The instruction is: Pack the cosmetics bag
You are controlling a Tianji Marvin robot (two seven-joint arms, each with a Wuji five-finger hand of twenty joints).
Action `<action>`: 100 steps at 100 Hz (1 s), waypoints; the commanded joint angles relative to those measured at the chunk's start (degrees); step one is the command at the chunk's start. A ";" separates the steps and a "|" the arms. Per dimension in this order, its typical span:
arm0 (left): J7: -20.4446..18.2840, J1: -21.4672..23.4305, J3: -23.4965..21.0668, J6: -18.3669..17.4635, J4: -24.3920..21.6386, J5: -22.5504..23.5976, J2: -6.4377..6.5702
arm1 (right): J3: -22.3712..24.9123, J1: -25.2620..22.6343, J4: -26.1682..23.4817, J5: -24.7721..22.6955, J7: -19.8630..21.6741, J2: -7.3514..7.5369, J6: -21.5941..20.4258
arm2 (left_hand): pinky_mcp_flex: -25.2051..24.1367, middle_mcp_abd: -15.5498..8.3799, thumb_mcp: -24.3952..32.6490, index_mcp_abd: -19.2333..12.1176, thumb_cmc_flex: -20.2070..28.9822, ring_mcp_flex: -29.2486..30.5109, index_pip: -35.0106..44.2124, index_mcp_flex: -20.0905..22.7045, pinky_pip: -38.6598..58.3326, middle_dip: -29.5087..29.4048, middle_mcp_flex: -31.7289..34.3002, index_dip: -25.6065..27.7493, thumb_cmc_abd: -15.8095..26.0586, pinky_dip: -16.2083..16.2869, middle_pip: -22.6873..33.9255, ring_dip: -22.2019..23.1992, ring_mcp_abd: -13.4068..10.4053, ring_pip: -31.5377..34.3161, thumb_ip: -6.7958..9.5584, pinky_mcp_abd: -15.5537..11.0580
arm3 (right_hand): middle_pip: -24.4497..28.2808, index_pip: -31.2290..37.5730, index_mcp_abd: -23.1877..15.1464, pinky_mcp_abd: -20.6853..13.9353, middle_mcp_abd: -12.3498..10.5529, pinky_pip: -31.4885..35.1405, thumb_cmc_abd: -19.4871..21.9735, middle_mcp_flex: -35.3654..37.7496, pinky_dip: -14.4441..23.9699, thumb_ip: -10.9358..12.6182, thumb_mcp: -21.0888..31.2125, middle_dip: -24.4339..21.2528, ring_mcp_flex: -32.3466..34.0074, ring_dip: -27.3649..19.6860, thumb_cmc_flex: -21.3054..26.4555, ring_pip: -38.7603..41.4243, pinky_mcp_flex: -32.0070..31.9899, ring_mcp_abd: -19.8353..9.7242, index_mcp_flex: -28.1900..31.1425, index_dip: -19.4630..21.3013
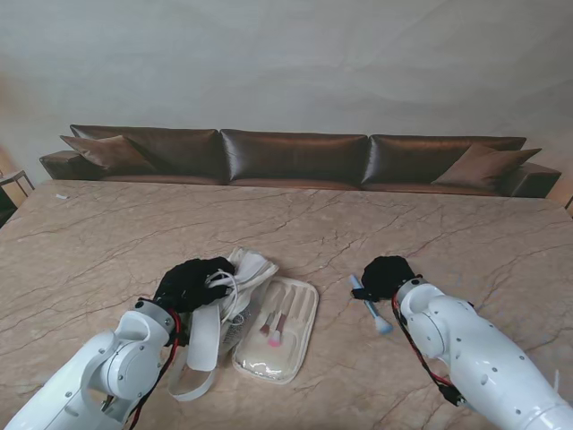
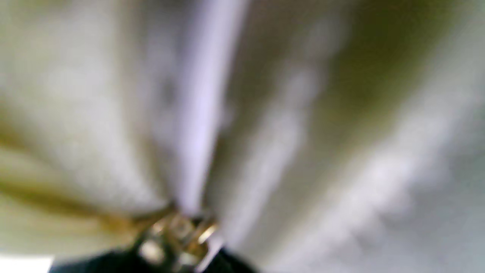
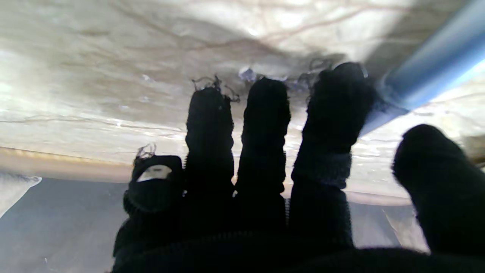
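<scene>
the wide veined beige marble table (image 1: 376,224) fills the middle of the frame, with a brown leather sofa (image 1: 295,157) across the top. low and left of centre lies the cream fabric cosmetics bag (image 1: 246,273), a clear flat pouch of small brushes (image 1: 279,331) beside it toward the centre. the black-gloved left hand (image 1: 190,283) sits on the bag with fingers curled into its white strap (image 1: 204,340); it looks closed on the fabric, though the wrist view is too blurred to confirm. the black-gloved right hand (image 1: 387,276), right of centre, rests with fingers spread flat on the marble, the index fingertip touching the light blue makeup brush (image 1: 371,305), not gripping it. i'd worry the brush rolls away when nudged, or the strap snags and drags the bag.
</scene>
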 commanded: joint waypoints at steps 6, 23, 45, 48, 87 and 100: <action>-0.38 0.74 -0.10 -0.11 -0.08 0.04 -0.15 | 3.41 -3.52 -3.75 -0.08 1.79 0.07 -1.76 | -0.16 -10.92 5.93 -7.01 9.46 -0.10 17.96 6.49 1.04 0.20 0.04 3.40 9.82 1.20 0.43 0.81 -0.31 -0.05 3.86 1.26 | -1.60 -4.58 -1.65 -0.55 -1.68 -0.90 1.17 -3.36 -0.34 1.72 -6.93 -0.29 -3.69 -0.77 -1.19 -2.69 -3.18 0.16 -3.84 1.04; -0.47 0.81 -0.15 -0.13 -0.11 -0.03 -0.14 | 8.64 -6.93 -7.72 -1.44 0.67 -0.03 -3.80 | -0.19 -10.92 5.91 -7.09 9.37 -0.09 17.95 6.48 1.04 0.19 0.03 3.36 9.86 1.23 0.38 0.83 -0.30 -0.05 3.84 1.32 | -2.38 -8.04 -1.19 -0.93 -2.30 -6.00 0.56 -8.29 -0.38 3.49 -13.84 0.05 -8.00 -1.27 2.38 -5.74 -7.50 -1.09 -10.48 3.20; -0.25 0.83 0.11 -0.01 -0.21 -0.06 -0.18 | 11.04 -7.95 -8.20 -4.61 -3.89 0.29 -8.64 | -0.21 -10.88 5.98 -6.92 9.39 -0.04 17.90 6.42 1.05 0.20 0.07 3.29 9.78 1.26 0.37 0.85 -0.34 -0.06 3.83 1.33 | -0.95 -4.97 -3.12 -3.82 -4.93 -24.34 -24.60 -28.38 -3.08 -10.03 21.95 3.34 -24.42 -3.27 14.56 -13.22 -19.86 -5.55 -32.59 4.42; -0.21 0.84 0.15 -0.02 -0.21 -0.07 -0.19 | 10.97 -7.72 -7.69 -4.89 -4.91 0.34 -9.69 | -0.20 -10.88 6.00 -6.92 9.39 -0.03 17.90 6.43 1.05 0.20 0.11 3.28 9.79 1.26 0.38 0.85 -0.30 -0.06 3.84 1.32 | -0.39 -4.60 -3.51 -4.27 -5.04 -26.97 -25.46 -31.66 -3.84 -9.30 25.70 3.56 -27.59 -3.77 17.28 -13.35 -22.23 -6.02 -34.70 5.71; -0.52 0.82 0.23 0.36 -0.30 -0.01 -0.15 | 6.60 -3.30 -0.39 -3.68 -6.02 1.14 -18.50 | -0.08 -10.84 6.16 -6.56 9.32 0.03 17.82 6.31 1.07 0.12 0.17 3.03 9.72 1.26 0.37 0.85 -0.27 -0.05 3.77 1.22 | 2.10 -8.91 -13.54 -7.17 -4.16 -32.40 -25.42 -52.36 -6.71 -0.46 31.58 -0.64 -46.41 -7.49 31.44 -7.79 -33.41 -8.11 -40.43 7.04; -0.56 0.86 0.12 0.33 -0.47 0.03 -0.14 | 3.46 -1.35 2.46 -5.08 -8.53 1.59 -18.91 | -0.06 -10.90 6.20 -6.72 9.22 0.06 17.80 6.24 1.08 0.08 0.12 2.94 9.72 1.24 0.33 0.84 -0.39 -0.06 3.73 1.25 | 2.62 -9.12 -14.53 -7.46 -4.25 -31.85 -32.00 -53.10 -6.90 -2.29 29.77 -1.61 -48.23 -7.63 27.79 -6.69 -34.01 -8.30 -38.11 4.64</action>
